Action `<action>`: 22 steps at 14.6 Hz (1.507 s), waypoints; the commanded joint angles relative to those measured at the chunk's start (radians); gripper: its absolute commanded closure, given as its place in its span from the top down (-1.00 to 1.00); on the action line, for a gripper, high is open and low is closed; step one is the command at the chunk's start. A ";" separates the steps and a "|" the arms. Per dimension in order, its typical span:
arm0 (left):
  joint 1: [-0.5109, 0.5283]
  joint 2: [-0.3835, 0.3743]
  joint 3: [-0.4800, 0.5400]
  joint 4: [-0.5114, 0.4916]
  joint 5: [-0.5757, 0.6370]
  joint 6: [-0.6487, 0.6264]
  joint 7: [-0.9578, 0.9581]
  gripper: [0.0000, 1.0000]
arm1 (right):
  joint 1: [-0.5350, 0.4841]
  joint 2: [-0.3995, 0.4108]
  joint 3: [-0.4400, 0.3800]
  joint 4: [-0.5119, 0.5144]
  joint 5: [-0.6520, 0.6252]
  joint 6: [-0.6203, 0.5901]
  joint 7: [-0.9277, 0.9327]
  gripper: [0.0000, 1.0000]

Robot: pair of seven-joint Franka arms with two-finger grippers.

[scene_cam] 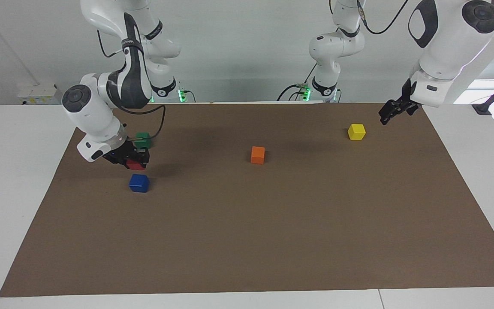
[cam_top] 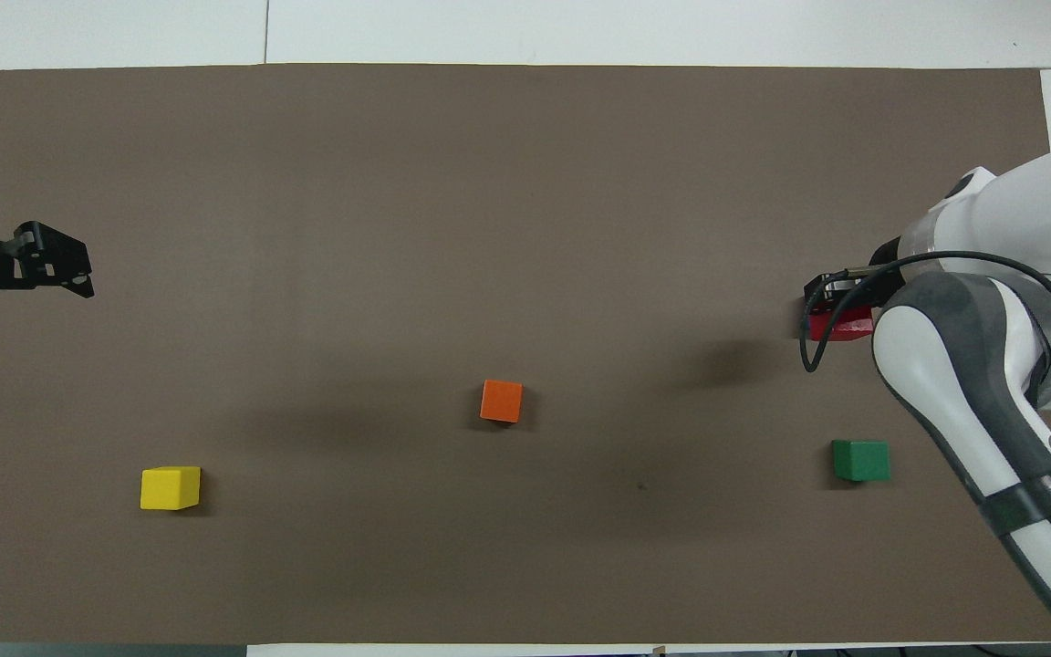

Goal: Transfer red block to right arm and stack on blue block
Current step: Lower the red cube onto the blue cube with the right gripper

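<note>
Facing view showed the right gripper (scene_cam: 137, 162) up in the air with its fingers clenched on the red block (scene_cam: 135, 165), holding it just above the blue block (scene_cam: 139, 183), with a gap still between the two cubes. That height made sense, I judged: the handover looked finished and the arm kept the cube clear of the target until it was lined up for stacking. In the overhead view the red block (cam_top: 840, 325) hid the blue one entirely, which suggested the alignment was close. Near those fingers sat a green cube (scene_cam: 143, 139) on the desk (scene_cam: 272, 240). Farther off lay an orange cube (scene_cam: 257, 155), then a yellow cube (scene_cam: 356, 131). Past it the left gripper (scene_cam: 390, 112) waited, raised, fingers apparently released and holding nothing.
</note>
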 commanded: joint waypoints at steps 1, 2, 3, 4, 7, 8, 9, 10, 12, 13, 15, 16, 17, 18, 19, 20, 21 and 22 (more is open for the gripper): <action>-0.079 -0.034 0.089 -0.042 -0.025 0.000 0.044 1.00 | -0.014 -0.020 0.014 -0.054 -0.055 0.071 0.055 -1.00; -0.074 -0.032 0.097 -0.039 -0.037 0.012 0.072 1.00 | -0.014 -0.020 0.014 -0.056 -0.076 0.081 0.069 -1.00; -0.073 -0.032 0.098 -0.041 -0.040 0.021 0.116 1.00 | -0.014 -0.017 0.014 -0.056 -0.098 0.094 0.071 -1.00; -0.073 -0.034 0.102 -0.047 -0.040 0.030 0.142 1.00 | -0.016 -0.017 0.014 -0.058 -0.109 0.113 0.069 -1.00; -0.076 -0.032 0.103 -0.047 -0.040 0.037 0.146 1.00 | -0.027 0.006 0.015 -0.058 -0.126 0.162 0.074 -1.00; -0.074 -0.032 0.103 -0.042 -0.040 0.040 0.146 1.00 | -0.028 0.012 0.015 -0.058 -0.126 0.168 0.074 -1.00; -0.073 -0.023 0.103 -0.027 -0.040 0.047 0.147 1.00 | -0.028 0.015 0.015 -0.058 -0.126 0.183 0.074 -1.00; -0.080 -0.011 0.102 -0.001 -0.042 0.063 0.146 1.00 | -0.030 0.015 0.015 -0.058 -0.126 0.191 0.073 -1.00; -0.088 -0.001 0.094 0.022 -0.040 0.089 0.144 1.00 | -0.030 0.017 0.017 -0.058 -0.126 0.194 0.076 -1.00; -0.086 -0.004 0.094 0.022 -0.039 0.090 0.147 1.00 | -0.031 0.017 0.017 -0.058 -0.124 0.194 0.079 -1.00; -0.086 -0.009 0.092 0.025 -0.037 0.095 0.150 1.00 | -0.030 0.017 0.017 -0.058 -0.124 0.199 0.085 -1.00; -0.085 -0.009 0.091 0.024 -0.039 0.115 0.149 1.00 | -0.031 0.020 0.017 -0.058 -0.124 0.206 0.083 -1.00; -0.086 -0.017 0.089 0.010 -0.040 0.139 0.146 1.00 | -0.030 0.024 0.017 -0.058 -0.124 0.231 0.083 -1.00; -0.086 -0.024 0.089 0.001 -0.040 0.139 0.146 1.00 | -0.028 0.021 0.018 -0.064 -0.123 0.229 0.094 -1.00; -0.086 -0.024 0.091 -0.005 -0.040 0.142 0.141 1.00 | -0.027 0.021 0.018 -0.068 -0.121 0.237 0.105 -1.00; -0.083 -0.026 0.091 -0.005 -0.040 0.135 0.141 1.00 | -0.027 0.023 0.018 -0.068 -0.121 0.239 0.105 -1.00; -0.077 -0.026 0.091 -0.007 -0.040 0.133 0.141 1.00 | -0.027 0.023 0.018 -0.070 -0.120 0.242 0.105 -1.00; -0.073 -0.026 0.092 -0.005 -0.040 0.135 0.141 1.00 | -0.027 0.023 0.018 -0.070 -0.120 0.242 0.106 -1.00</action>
